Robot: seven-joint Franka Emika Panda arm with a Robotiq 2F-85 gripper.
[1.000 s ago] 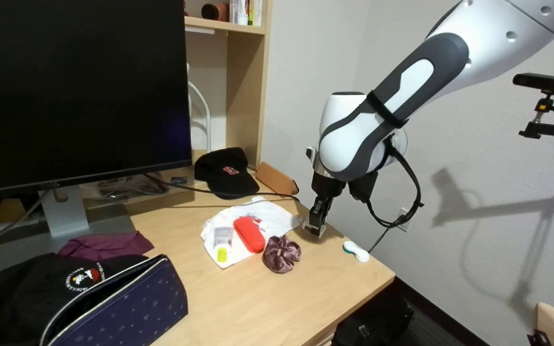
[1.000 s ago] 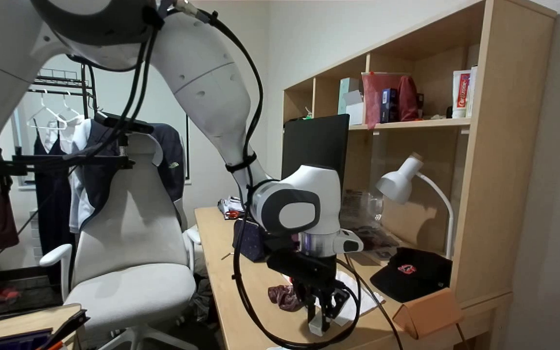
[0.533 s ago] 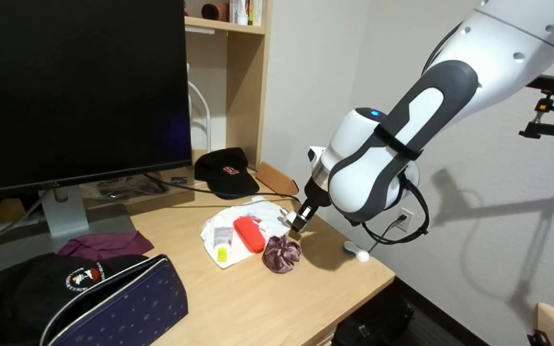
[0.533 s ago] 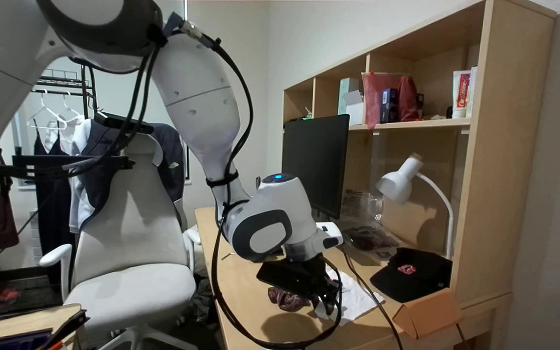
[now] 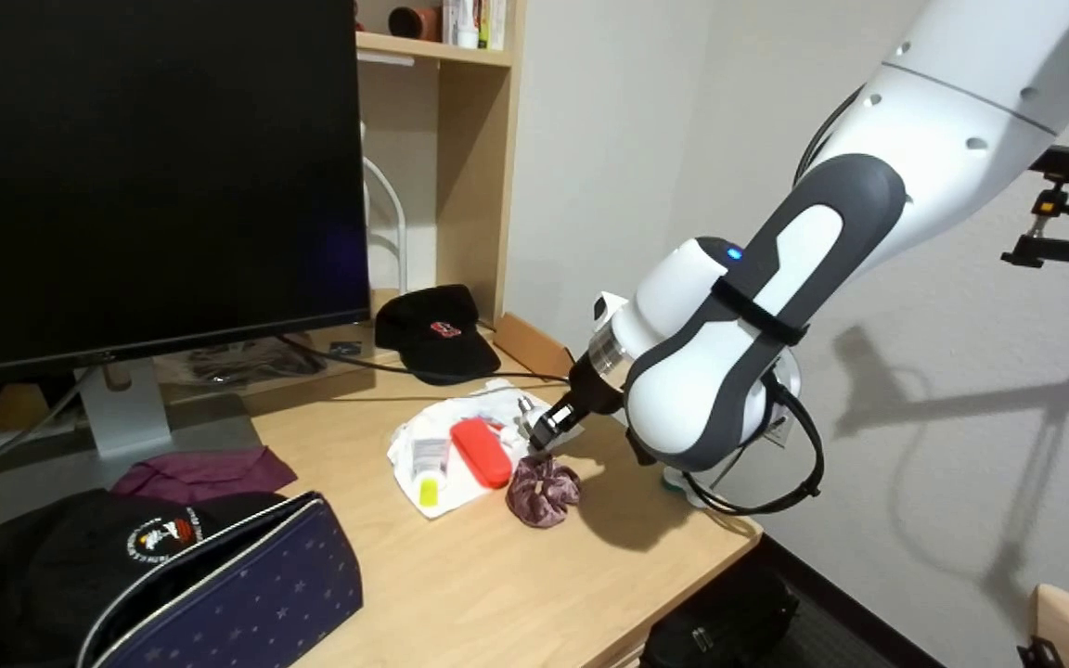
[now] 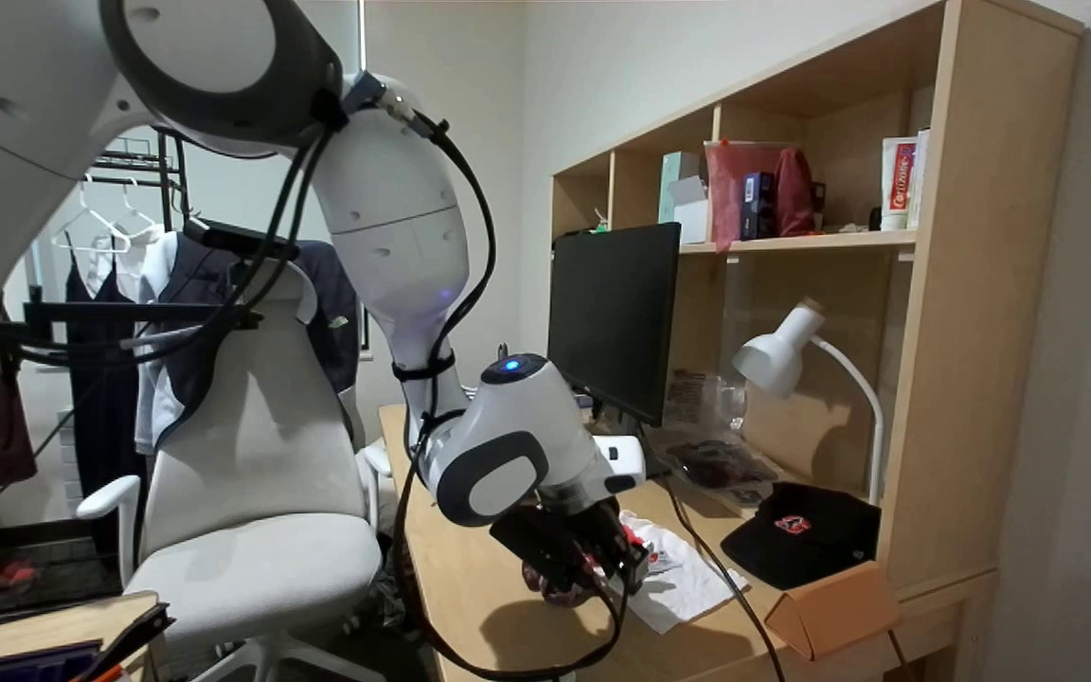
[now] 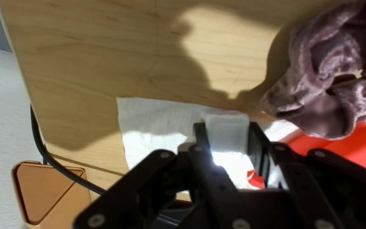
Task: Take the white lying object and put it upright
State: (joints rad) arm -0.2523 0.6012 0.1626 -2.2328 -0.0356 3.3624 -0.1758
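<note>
Pinching the white object (image 7: pixel 227 127) between the fingers (image 7: pixel 200 135) of the hand (image 7: pixel 226 141), filling the gap in the wrist view. Slanting down from the right in an exterior view, over the right part of a white sheet (image 5: pixel 493 401) on the table (image 5: pixel 460 584), just beyond a purple scrunchie (image 5: pixel 544 496). Cannot tell whether holding the white object against the sheet or clear of it, but holding it tilted. See a red case (image 5: pixel 482 452) on the sheet to the left of the hand and, farther left, a tube (image 5: pixel 430 459) with a yellow-green cap. Toward the table's right corner, notice a teal-and-white item (image 5: pixel 675 479), partly covered by a looping black cable (image 5: pixel 811 486). Near on the left, find a star-patterned navy pouch (image 5: pixel 256 594), gaping open beside a black cap with a round emblem (image 5: pixel 43 566). Farther back on the left, see a dark monitor (image 5: pixel 145 176); on the far side, a black cap with a red emblem (image 5: pixel 437 340) beside a brown cardboard piece (image 5: pixel 533 345).
</note>
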